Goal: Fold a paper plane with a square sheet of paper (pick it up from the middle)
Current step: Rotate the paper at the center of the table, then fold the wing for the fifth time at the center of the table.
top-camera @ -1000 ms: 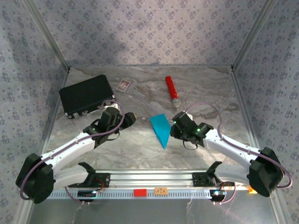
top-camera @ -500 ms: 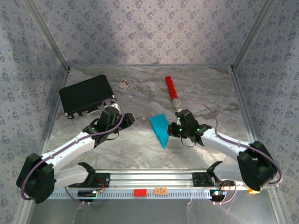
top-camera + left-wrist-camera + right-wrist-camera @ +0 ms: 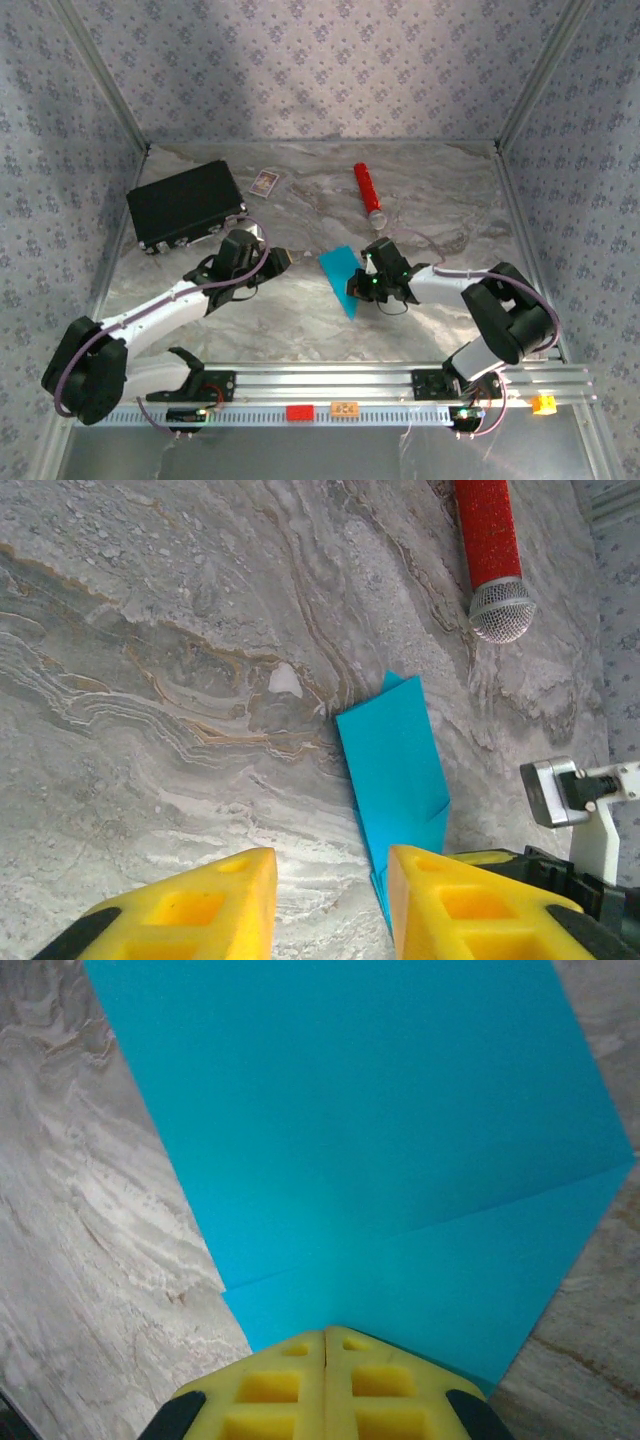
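Paper plane (image 3: pixel 380 1140) ran off the top of the right wrist frame; its near edge was hidden behind right gripper (image 3: pixel 325 1334). Red cylinder (image 3: pixel 487 530) was cut off at upper right, left wrist frame.

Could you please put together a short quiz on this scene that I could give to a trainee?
1. True or false: the left gripper has its fingers standing apart.
2. Pick one. In the right wrist view, the fingertips of the right gripper are: A spread wide; B pressed together; C half open.
3. Short answer: does the red cylinder touch the folded blue paper?

Key
1. True.
2. B.
3. No, bare table shows between them.
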{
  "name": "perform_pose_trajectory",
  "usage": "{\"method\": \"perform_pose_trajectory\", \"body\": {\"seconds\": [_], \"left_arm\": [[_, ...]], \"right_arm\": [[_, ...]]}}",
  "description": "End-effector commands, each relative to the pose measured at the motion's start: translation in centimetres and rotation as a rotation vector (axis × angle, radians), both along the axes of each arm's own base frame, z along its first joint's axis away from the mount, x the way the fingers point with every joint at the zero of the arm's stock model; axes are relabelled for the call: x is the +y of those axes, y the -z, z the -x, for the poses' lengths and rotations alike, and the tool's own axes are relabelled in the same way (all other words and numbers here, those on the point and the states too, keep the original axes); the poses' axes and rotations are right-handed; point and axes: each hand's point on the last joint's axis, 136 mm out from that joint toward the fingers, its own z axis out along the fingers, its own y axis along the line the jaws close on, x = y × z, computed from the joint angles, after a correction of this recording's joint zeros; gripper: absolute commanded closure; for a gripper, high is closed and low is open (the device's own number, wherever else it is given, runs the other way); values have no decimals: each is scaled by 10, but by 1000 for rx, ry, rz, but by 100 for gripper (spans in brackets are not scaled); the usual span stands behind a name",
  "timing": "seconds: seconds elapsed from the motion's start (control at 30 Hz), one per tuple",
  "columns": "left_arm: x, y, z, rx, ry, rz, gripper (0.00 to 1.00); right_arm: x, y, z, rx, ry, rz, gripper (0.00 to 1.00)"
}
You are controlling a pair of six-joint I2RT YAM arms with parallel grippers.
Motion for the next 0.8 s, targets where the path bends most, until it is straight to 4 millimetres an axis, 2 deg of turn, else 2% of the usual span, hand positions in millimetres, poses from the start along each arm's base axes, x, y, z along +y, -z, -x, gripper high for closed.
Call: {"method": "perform_pose_trajectory", "body": {"seconds": [0.0, 0.07, 0.17, 0.23, 0.33, 0.4, 0.5, 0.6, 0.77], "left_arm": [[-7, -5, -3, -12, 20, 38, 69], [-10, -4, -4, -2, 27, 47, 72], [-16, -3, -5, 14, 41, 65, 78], [-20, -3, -6, 21, 51, 78, 80], [-27, -4, -7, 29, 66, 102, 82], [-31, -4, -8, 32, 80, 117, 83], [-44, -6, -7, 36, 126, 144, 84], [-63, -4, -7, 53, 183, 166, 88], [-100, 6, -7, 106, 276, 192, 93]], "right_arm": [[-15, 27, 6, 133, 197, 41, 98], [-8, 33, 9, 170, 251, -7, 99], [2, 30, 9, 172, 325, -42, 99], [14, 14, 4, 111, 349, -98, 98], [33, -24, -9, -23, 355, -226, 95], [37, -50, -18, -103, 329, -260, 93], [21, -63, -24, -166, 312, -177, 91], [-1, -56, -25, -161, 302, -101, 92], [-20, -42, -23, -106, 308, -98, 92]]}}
